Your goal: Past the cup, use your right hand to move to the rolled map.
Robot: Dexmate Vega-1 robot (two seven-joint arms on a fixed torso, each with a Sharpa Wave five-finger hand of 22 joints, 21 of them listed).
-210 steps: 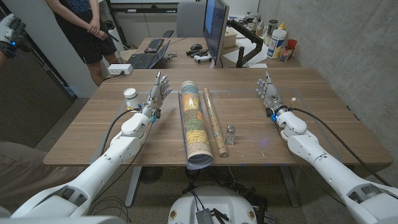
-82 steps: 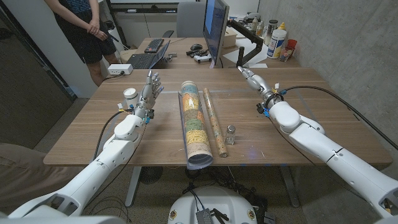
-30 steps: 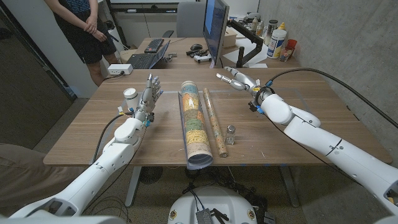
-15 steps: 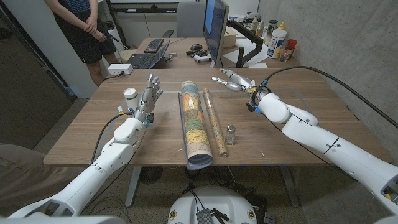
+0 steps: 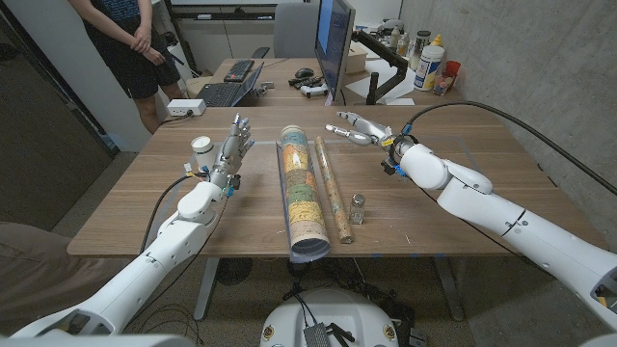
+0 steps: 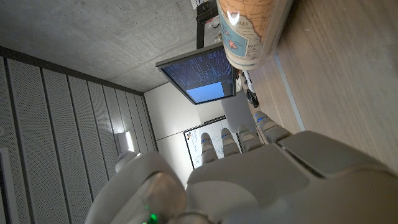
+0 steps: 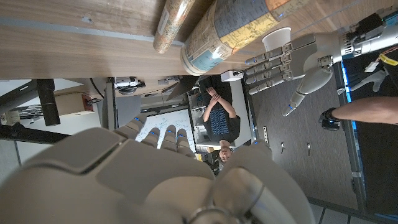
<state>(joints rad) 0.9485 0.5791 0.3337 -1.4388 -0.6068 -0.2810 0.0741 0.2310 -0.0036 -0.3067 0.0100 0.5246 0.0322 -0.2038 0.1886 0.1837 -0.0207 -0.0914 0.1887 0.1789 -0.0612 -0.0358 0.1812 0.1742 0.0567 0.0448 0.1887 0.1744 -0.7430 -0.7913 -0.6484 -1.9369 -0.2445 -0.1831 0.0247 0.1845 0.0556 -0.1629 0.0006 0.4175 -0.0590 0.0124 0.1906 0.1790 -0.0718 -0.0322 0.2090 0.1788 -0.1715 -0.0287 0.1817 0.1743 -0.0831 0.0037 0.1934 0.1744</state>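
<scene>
Rolled map (image 5: 335, 190): slim paper tube at frame centre beside the larger map roll (image 5: 300, 193), likely light, stiff lengthwise, crushable, best gripped mid-length; right hand (image 5: 359, 129), fingers spread and empty, hovers upper centre near its far end.

Right hand (image 5: 355, 127): raised over the table's (image 5: 501, 183) far right part, fingers spread, just right of the far end of the thin rolled map (image 5: 334, 189).
Obstacles, centre: thin rolled map and large map tube (image 5: 301, 193), side by side, running near to far. Small glass shaker (image 5: 357, 208) stands just right of the thin roll's near end.
Obstacles, left: white cup (image 5: 202, 149) at the far left, left hand (image 5: 231, 149) upright just beside it.
Free room: bare wood right of the shaker to the right edge; bare strip between left arm and tube.
</scene>
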